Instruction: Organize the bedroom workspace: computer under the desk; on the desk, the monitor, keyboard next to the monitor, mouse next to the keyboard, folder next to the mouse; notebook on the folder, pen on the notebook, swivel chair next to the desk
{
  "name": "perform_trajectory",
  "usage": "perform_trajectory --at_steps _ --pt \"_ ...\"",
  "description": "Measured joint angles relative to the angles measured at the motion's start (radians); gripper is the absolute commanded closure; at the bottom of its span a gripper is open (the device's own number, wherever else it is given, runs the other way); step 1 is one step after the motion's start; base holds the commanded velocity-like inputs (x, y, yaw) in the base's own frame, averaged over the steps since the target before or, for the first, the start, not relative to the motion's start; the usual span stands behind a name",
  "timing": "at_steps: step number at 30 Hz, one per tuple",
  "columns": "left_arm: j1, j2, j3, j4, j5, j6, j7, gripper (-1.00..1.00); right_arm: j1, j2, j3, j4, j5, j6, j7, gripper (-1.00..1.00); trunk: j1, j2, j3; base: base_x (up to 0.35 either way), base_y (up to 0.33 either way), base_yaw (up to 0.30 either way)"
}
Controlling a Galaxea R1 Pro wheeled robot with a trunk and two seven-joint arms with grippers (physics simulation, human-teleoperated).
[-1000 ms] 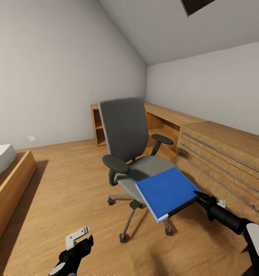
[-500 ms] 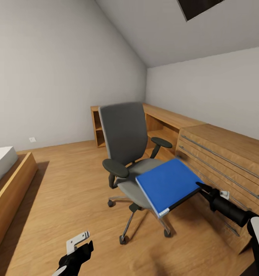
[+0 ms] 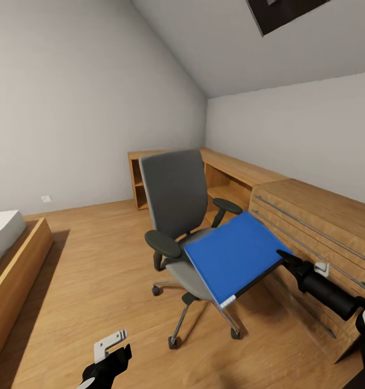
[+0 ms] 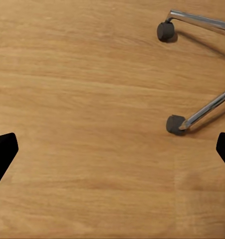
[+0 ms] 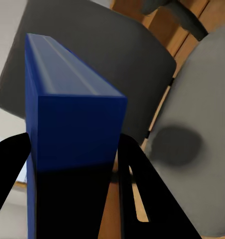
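The grey swivel chair [image 3: 175,195] stands on the wooden floor in the middle of the room. The thick blue folder [image 3: 234,256] hangs tilted just above the front of its seat, one corner low. My right gripper [image 3: 284,258] is shut on the folder's right edge. In the right wrist view the folder [image 5: 67,124] sits between the black fingers [image 5: 142,184], with the chair's back and seat behind it. My left gripper [image 3: 109,359] hangs low over the floor, open and holding nothing; its wrist view shows two of the chair's wheels [image 4: 175,123].
A light wooden chest with long bar handles [image 3: 323,227] stands close on the right, behind my right arm. A low wooden shelf unit [image 3: 231,173] runs along the far wall. A wooden bed frame [image 3: 15,259] is at the left. Open floor lies between bed and chair.
The folder is still held over the chair seat in my right gripper, a little higher in the picture. The camera has tipped up a little. My left gripper sits slightly lower in the picture.
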Motion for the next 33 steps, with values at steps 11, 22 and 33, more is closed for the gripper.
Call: perform_trajectory --at_steps 11,22,33 --pt "0.0 -0.002 -0.005 0.017 -0.005 0.0 0.003 -1.0 0.004 0.109 -0.004 -0.064 0.0 -0.008 -0.002 1.0 -0.042 0.077 0.034 0.0 0.0 0.0" --pt "0.0 -0.008 -0.062 0.237 -0.06 -0.169 0.006 -1.0 0.004 0.165 -0.005 -0.068 0.002 -0.014 -0.028 1.0 -0.084 0.154 0.069 0.0 0.0 0.0" --pt "0.0 -0.01 -0.116 0.376 -0.122 -0.278 0.001 -1.0 -0.158 0.228 0.001 -0.064 -0.024 -0.271 -0.284 1.0 -0.127 0.231 0.103 0.0 0.0 0.0"
